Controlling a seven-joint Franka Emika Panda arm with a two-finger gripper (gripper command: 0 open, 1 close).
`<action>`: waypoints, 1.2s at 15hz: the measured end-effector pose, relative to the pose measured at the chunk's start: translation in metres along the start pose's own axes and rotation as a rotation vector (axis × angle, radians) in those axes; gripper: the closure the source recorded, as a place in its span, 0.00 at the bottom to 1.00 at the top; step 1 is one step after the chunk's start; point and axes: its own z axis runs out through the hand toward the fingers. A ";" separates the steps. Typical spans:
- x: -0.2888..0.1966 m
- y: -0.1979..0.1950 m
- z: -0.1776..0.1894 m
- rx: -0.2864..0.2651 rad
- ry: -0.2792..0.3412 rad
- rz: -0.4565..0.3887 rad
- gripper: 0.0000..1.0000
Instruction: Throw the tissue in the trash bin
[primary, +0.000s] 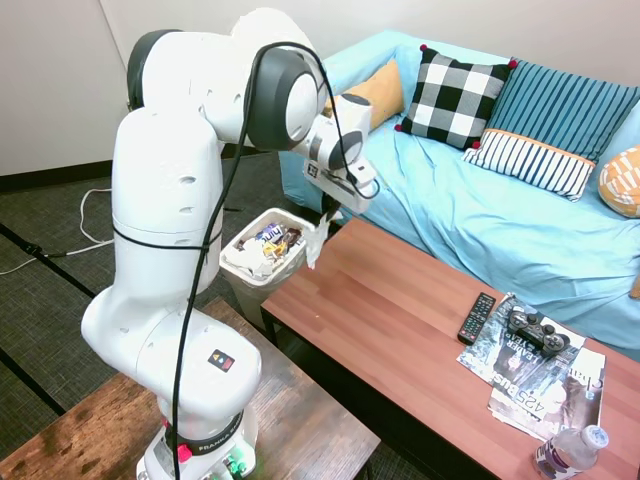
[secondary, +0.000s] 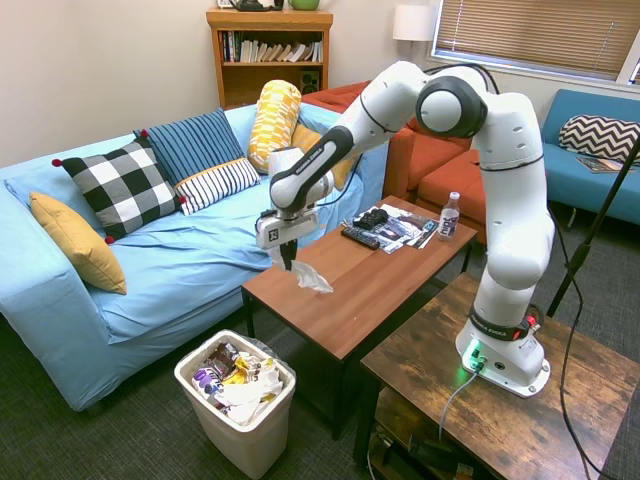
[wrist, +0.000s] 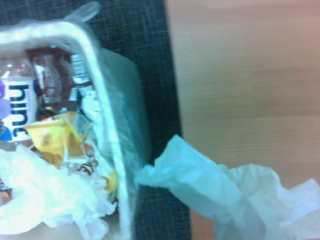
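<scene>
One "hint" bottle (wrist: 17, 112) in trash bin (wrist: 107, 145); tissue (wrist: 225, 192) beside.

Both exterior views are evenly and brightly lit with soft, diffuse room light; daylight enters through the slatted window blind (secondary: 535, 35) at upper right of the second exterior view, and shadows under the surface (secondary: 370, 275) are dark. No wide-angle bending shows toward the edges of both. The wrist view is blurred throughout, and the tissue (wrist: 225, 192) and trash bin (wrist: 107, 145) show soft, smeared edges.
</scene>
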 end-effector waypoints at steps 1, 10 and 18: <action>-0.009 -0.015 0.005 0.005 0.000 -0.022 1.00; -0.109 -0.138 0.127 -0.043 -0.012 -0.120 0.00; -0.113 -0.158 0.158 -0.070 -0.001 -0.129 0.00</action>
